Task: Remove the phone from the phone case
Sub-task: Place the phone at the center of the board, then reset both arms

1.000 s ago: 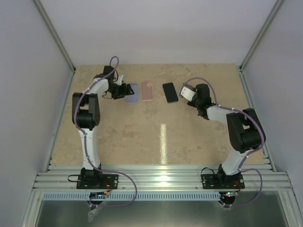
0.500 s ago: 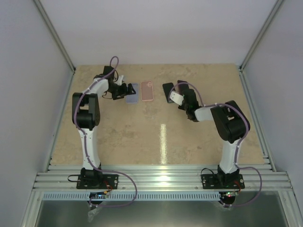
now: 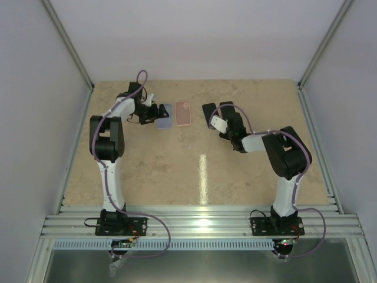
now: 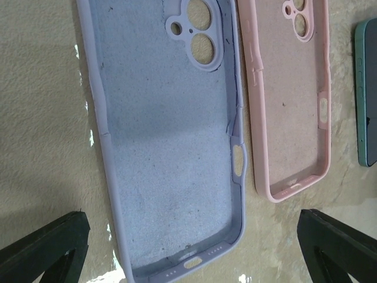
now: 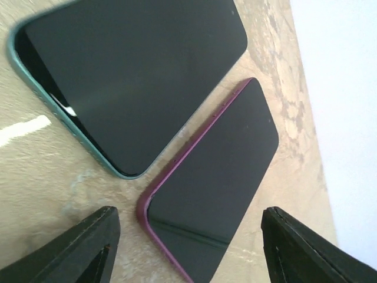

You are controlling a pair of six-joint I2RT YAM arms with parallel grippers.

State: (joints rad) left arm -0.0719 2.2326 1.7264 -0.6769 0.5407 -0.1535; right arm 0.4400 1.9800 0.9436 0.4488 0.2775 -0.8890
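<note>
Table [image 3: 200,171] carries a lilac case [image 4: 171,147] and a pink case [image 4: 288,100], both empty, with a teal-edged phone [image 5: 129,76] and a purple-edged phone [image 5: 218,177] lying bare to their right. Your left gripper [image 4: 191,247] hangs over the lilac case and your right gripper [image 5: 191,247] over the two phones. Both have their jaws spread and grip nothing.

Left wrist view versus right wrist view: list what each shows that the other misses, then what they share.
Left wrist only: an empty lilac case and an empty pink case, side by side, insides up. Right wrist only: a purple-rimmed phone, screen up. Both: the teal-rimmed phone, the tan table, and an open gripper, the left gripper or the right gripper.
</note>
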